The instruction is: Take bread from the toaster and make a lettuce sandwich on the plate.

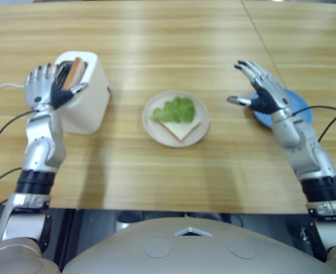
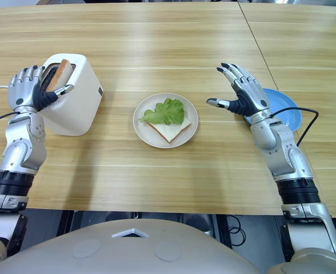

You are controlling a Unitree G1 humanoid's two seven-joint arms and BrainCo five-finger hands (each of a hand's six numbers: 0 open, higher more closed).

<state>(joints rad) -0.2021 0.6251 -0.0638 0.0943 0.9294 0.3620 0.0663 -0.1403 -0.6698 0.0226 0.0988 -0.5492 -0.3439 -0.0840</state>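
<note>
Left hand is at the top of the toaster, near the left edge of the table. Its fingers are spread open beside the bread, so the hand is not yet holding it. The bread stands upright in the slot with its browned upper part above the rim. The toaster is white and sits tilted a little toward the hand, and a white cord runs from behind it to the left edge. Right of the toaster, near the middle of the table, is a round plate. A slice lies flat on it, and lettuce lies on the slice, covering its far half. Well right of the plate, the right hand hangs above the table with fingers spread apart, holding nothing. Just behind it, a blue plate lies on the table, partly hidden by the wrist.
</note>
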